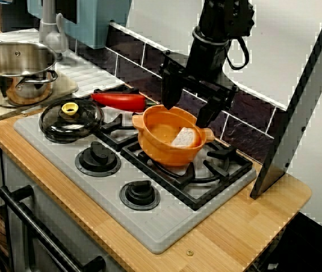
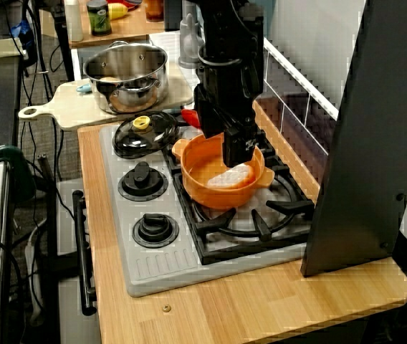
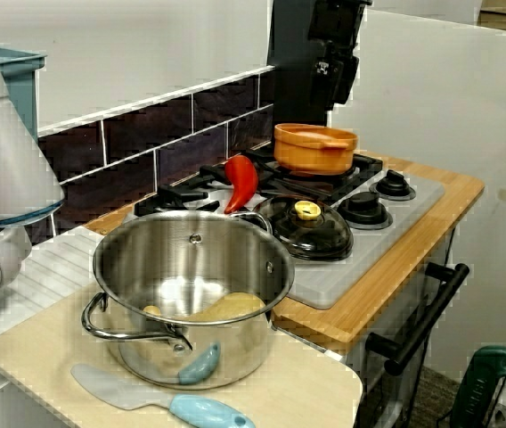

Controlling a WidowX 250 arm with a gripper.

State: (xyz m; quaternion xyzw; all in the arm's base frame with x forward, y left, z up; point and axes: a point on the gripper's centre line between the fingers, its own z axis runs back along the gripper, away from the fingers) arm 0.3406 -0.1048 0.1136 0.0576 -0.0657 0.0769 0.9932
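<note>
As is seen in the view from the front of the stove, the gripper (image 1: 189,106) is held above the orange pot (image 1: 166,150), close to its back rim. Its two black fingers are spread wide, and nothing is pinched between them. In the view from behind the steel pot, a clear gap is seen between the fingers and the rim, so the pot is not touched.

The orange pot is placed on the back right burner of the grey stove (image 1: 166,229), upright and without a lid. One white piece (image 1: 186,137) is lying inside it, against the right wall; whether it is cloth or sponge cannot be told.

A dark glass lid (image 1: 70,120) with a yellow knob is laid flat on the stove, left of the orange pot and well apart from it. A red pepper (image 1: 118,101) is lying behind the lid, with its tip just beside the handle of the orange pot.

A steel pot (image 1: 13,71) is standing on a wooden cutting board (image 2: 53,115), left of the stove. A flat pale brown thing (image 3: 226,306) is seen at its bottom, and it cannot be named. A spatula (image 3: 168,403) with a light blue handle is laid on the board beside this pot.
</note>
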